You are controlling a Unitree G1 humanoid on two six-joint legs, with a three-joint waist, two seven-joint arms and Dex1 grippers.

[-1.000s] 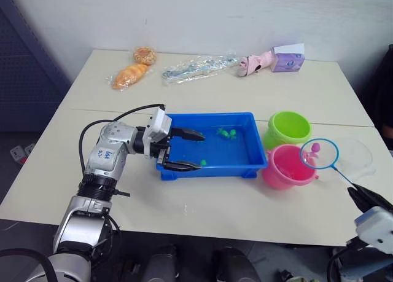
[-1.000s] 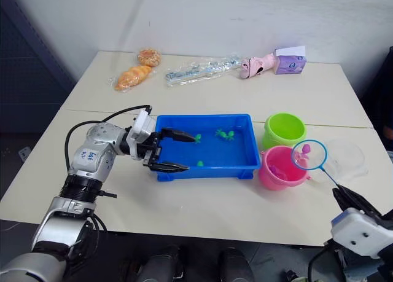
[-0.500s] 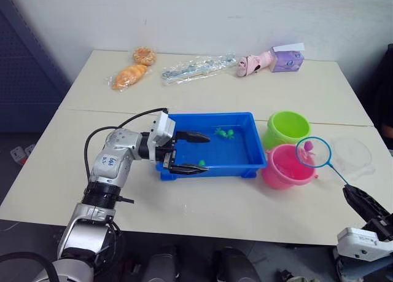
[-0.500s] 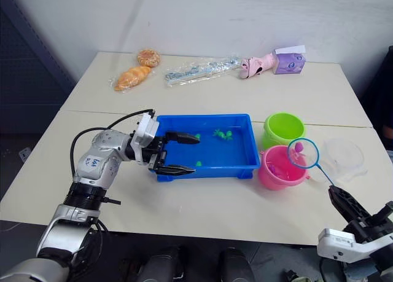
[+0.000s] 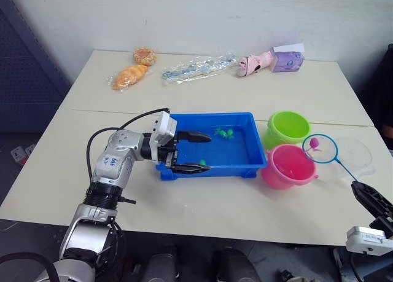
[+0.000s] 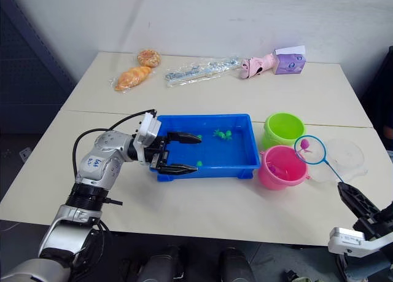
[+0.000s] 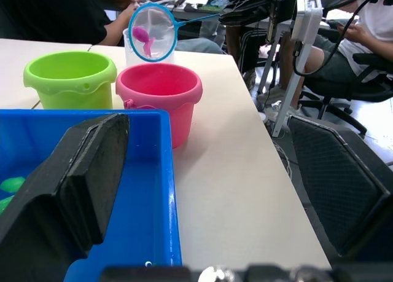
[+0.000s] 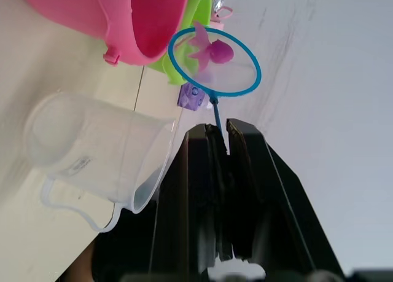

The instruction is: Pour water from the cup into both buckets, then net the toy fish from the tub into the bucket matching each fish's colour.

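The net is still at the pink bucket's right side, pink fish aboard. Light, whippy: right pincer pinches its handle; left pincer gapes above the tub.
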